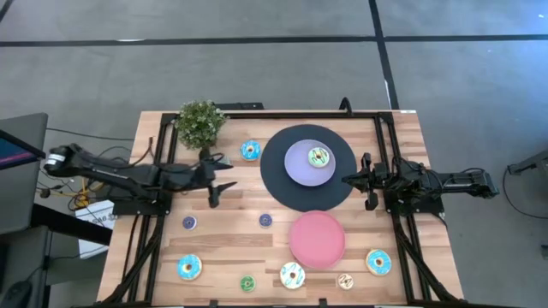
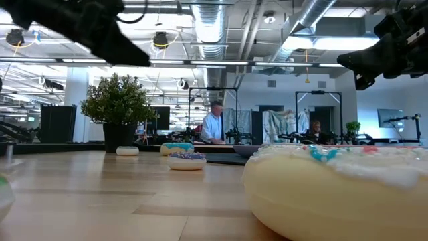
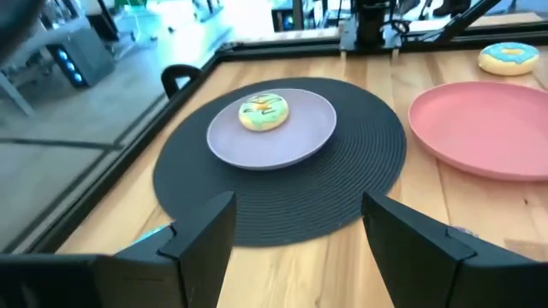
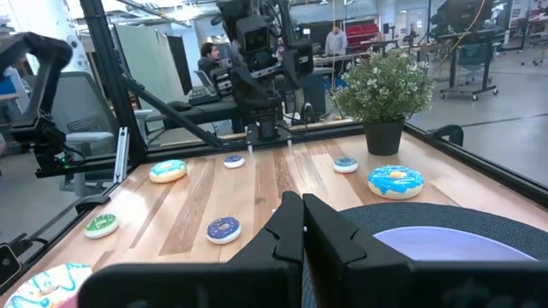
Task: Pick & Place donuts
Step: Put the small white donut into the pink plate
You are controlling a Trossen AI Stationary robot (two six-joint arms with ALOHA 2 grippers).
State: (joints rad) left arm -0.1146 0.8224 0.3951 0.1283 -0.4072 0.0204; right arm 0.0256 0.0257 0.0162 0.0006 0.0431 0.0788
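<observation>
Several donuts lie flat on the wooden table. A green-iced one [image 1: 318,156] [image 3: 264,112] rests on the lavender plate [image 1: 300,171], which sits on the black mat [image 1: 278,188]. A blue one [image 1: 250,151] lies beside the mat, and two small purple ones [image 1: 189,222] [image 1: 265,220] lie in the middle. More donuts line the near edge, among them a blue one [image 1: 189,267] and a white one [image 1: 292,275]. My left gripper [image 1: 224,175] [image 3: 300,248] hangs open left of the mat, holding nothing. My right gripper [image 1: 345,180] [image 4: 301,227] is shut and empty at the mat's right rim.
A pink plate [image 1: 317,239] lies just in front of the mat. A potted plant [image 1: 200,124] stands at the far left, close behind my left gripper. Black frame rails [image 1: 154,222] run along the table's left, right and far edges. People show in the room beyond.
</observation>
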